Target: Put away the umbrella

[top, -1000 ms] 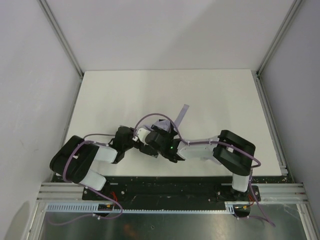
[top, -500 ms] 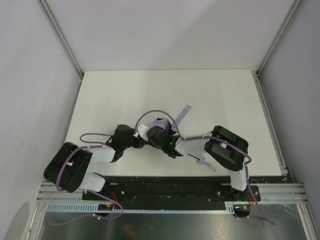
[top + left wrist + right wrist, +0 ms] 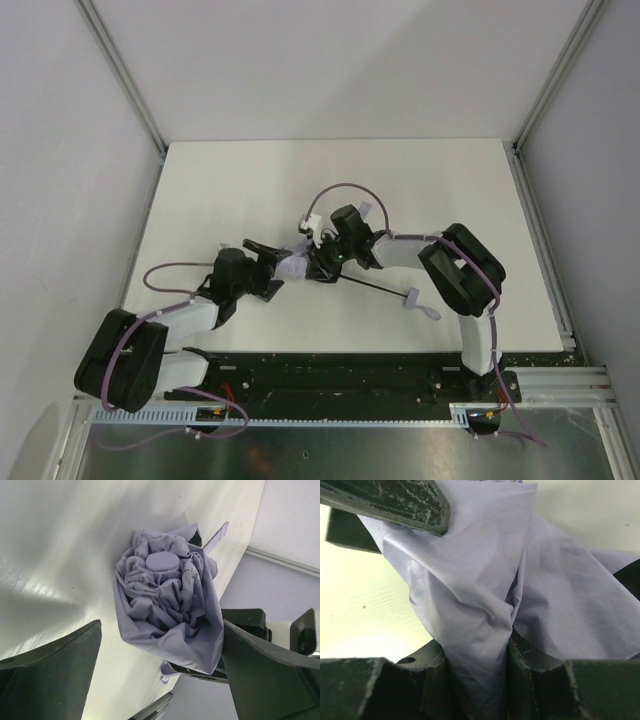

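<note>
Gathering the umbrella [image 3: 165, 605] at mid-tabletop [image 3: 230, 190].
My left hand [image 3: 268, 266] gapes wide and empty, facing the bunched canopy [image 3: 161, 562] tip; beyond it my right hand [image 3: 476, 677] pinches a fold of fabric. I'd hold that pinch steady and close the left squarely round the bundle.

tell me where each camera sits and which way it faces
top external: fixed above and behind the bases, looking down on the table; left arm, right arm and the umbrella between them show.
left wrist: on the left arm, facing the bunched canopy end-on; its own jaws open either side.
right wrist: on the right arm, tight on a fold of fabric; its own jaws shut on it.
shared: all three show the lavender canopy.
</note>
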Robot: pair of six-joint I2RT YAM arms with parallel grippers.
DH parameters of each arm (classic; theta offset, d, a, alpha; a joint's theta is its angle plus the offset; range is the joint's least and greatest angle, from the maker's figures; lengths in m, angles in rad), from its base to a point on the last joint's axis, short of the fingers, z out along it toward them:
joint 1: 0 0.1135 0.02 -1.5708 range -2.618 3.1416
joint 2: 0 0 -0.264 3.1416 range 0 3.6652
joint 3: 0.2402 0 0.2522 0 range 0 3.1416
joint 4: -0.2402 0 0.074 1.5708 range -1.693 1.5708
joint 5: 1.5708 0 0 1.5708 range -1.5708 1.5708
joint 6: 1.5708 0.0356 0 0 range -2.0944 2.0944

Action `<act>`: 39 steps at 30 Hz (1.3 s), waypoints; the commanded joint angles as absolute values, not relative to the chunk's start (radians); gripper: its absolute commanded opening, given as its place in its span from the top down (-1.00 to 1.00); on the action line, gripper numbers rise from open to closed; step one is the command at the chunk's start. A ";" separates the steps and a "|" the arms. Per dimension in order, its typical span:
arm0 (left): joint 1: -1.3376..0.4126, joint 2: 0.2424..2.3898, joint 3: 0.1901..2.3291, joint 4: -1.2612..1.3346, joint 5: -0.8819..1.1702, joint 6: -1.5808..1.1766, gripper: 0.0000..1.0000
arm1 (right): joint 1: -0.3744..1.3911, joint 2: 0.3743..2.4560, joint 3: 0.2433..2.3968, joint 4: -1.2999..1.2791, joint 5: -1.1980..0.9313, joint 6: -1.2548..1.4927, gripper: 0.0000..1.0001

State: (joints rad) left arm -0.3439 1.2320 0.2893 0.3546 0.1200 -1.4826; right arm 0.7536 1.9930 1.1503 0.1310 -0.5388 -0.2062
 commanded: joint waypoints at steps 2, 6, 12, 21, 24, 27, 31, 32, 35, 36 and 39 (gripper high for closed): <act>-0.350 1.255 0.305 0.385 0.144 -1.430 -0.99 | 0.743 2.081 1.168 -0.055 -0.804 -0.170 1.00; -0.393 1.326 0.335 0.399 0.131 -1.441 -0.99 | 0.727 2.096 1.189 -0.035 -0.882 -0.151 1.00; -0.441 1.477 0.345 0.436 0.122 -1.480 -0.92 | 0.701 2.119 1.243 -0.042 -0.964 -0.107 1.00; -0.454 1.524 0.285 0.535 0.069 -1.467 0.54 | 0.688 2.149 1.296 -0.081 -1.048 -0.106 1.00; -0.454 1.537 0.285 0.535 0.074 -1.460 0.92 | 0.692 2.134 1.301 -0.097 -0.994 -0.098 1.00; -0.454 1.550 0.276 0.537 0.074 -1.467 0.99 | 0.707 2.087 1.301 -0.119 -0.828 -0.053 0.64; -0.454 1.534 0.248 0.535 0.070 -1.497 1.00 | 0.757 1.989 1.301 -0.187 -0.523 -0.026 -0.39; -0.454 1.529 0.245 0.530 0.071 -1.507 1.00 | 0.777 1.967 1.302 -0.209 -0.457 -0.031 -0.59; -0.454 1.536 0.260 0.481 0.097 -1.530 1.00 | 0.842 1.914 1.303 -0.246 -0.215 -0.054 -0.85; -0.454 1.543 0.273 0.456 0.109 -1.533 1.00 | 0.865 1.904 1.304 -0.251 -0.118 -0.071 -0.88; -0.455 1.564 0.299 0.413 0.146 -1.549 1.00 | 0.943 1.896 1.304 -0.259 0.120 -0.142 -0.91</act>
